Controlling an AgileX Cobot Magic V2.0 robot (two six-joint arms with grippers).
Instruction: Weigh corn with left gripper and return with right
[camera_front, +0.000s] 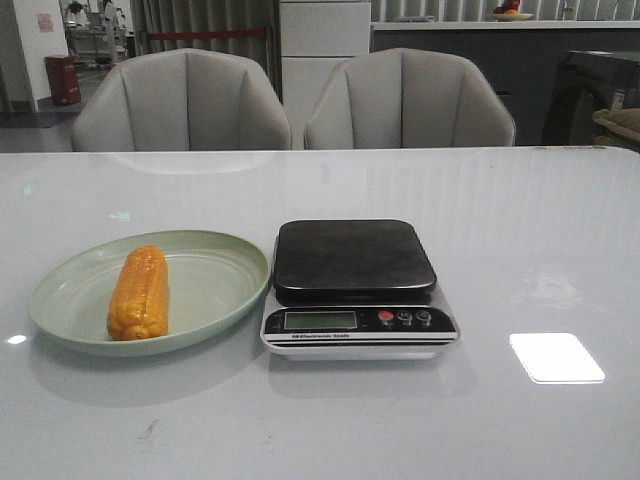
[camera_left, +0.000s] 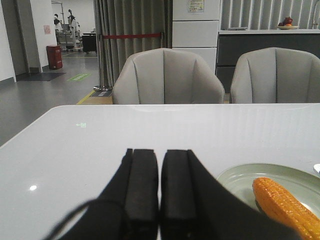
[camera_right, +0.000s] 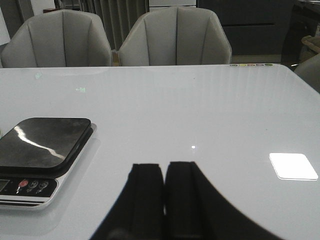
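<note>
The corn (camera_front: 139, 293), an orange-yellow cob, lies lengthwise in a pale green oval plate (camera_front: 215, 295) on the left of the white table. It also shows in the left wrist view as the corn (camera_left: 285, 205) on the plate (camera_left: 245, 175), off to one side of my left gripper (camera_left: 160, 152). That black gripper is part open with nothing between its fingers. A digital scale (camera_front: 355, 285) with a black platform stands right of the plate, bare on top. My right gripper (camera_right: 165, 166) is part open and empty, with the scale (camera_right: 42, 150) apart to its side. Neither gripper shows in the front view.
Two grey chairs (camera_front: 185, 100) (camera_front: 408, 98) stand behind the table's far edge. A bright light patch (camera_front: 556, 357) reflects on the tabletop to the right of the scale.
</note>
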